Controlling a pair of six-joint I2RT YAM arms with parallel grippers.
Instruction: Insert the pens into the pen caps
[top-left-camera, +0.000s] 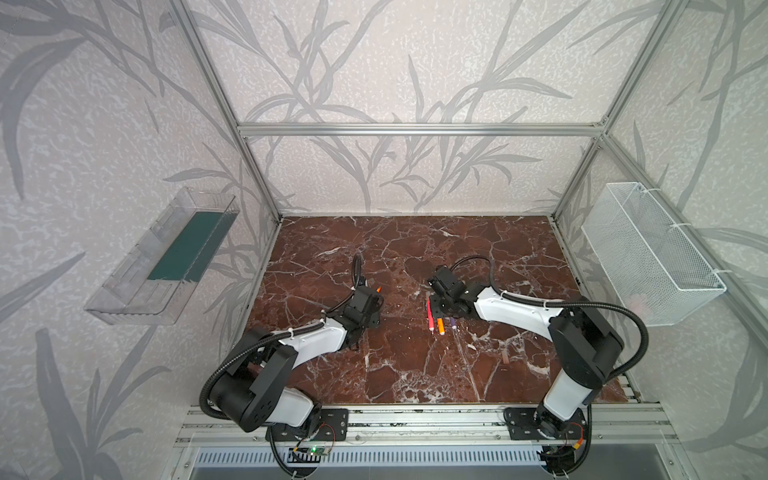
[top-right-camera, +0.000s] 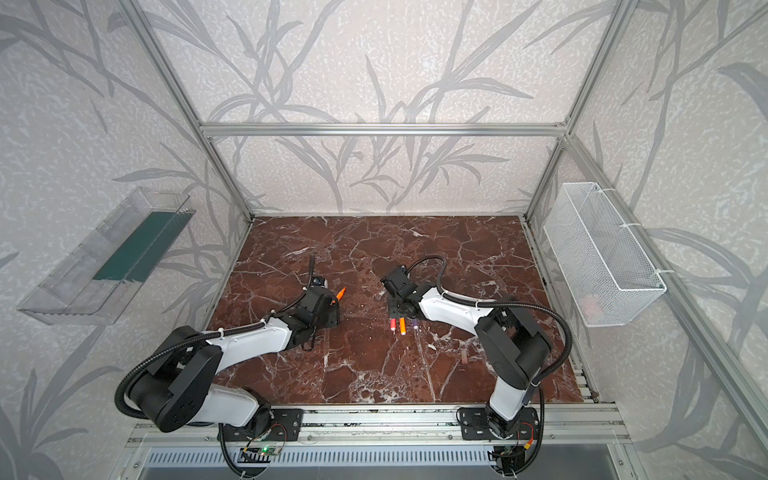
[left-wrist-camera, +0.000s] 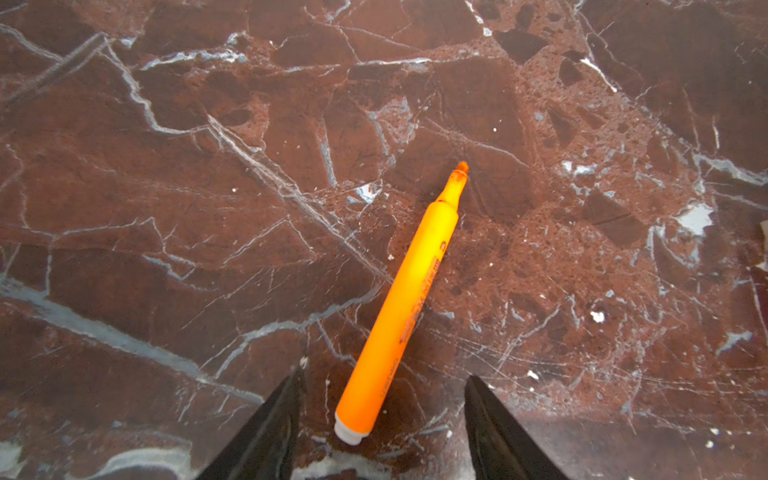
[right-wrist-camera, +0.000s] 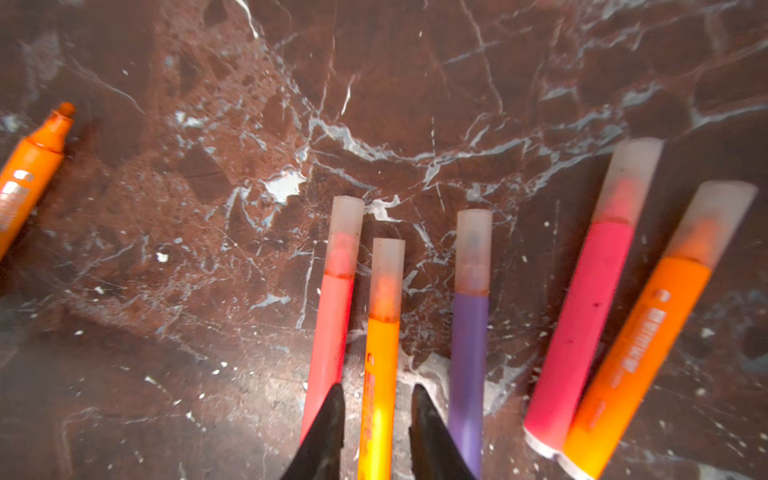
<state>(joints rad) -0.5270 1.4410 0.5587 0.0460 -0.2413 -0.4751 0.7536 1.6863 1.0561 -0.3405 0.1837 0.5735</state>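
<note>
Brown marble (top-left-camera: 415, 257) bears five capped pens (right-wrist-camera: 467, 353), grouped together as finished. Right gripper (right-wrist-camera: 376, 386) straddles a capped orange pen (right-wrist-camera: 380, 340), jaws slightly apart, pinching nothing. Left gripper (left-wrist-camera: 384, 372) gapes wide, empty, astride the uncapped pen (left-wrist-camera: 399, 307), seemingly to lift it toward the spare cap (top-left-camera: 504, 357), lying well apart.

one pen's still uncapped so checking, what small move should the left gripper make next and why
Probably close the left gripper on the uncapped orange pen: its white end lies on the marble between the open fingers, and the five other pens already wear caps. The one loose cap lies apart, nearer the right arm.
</note>
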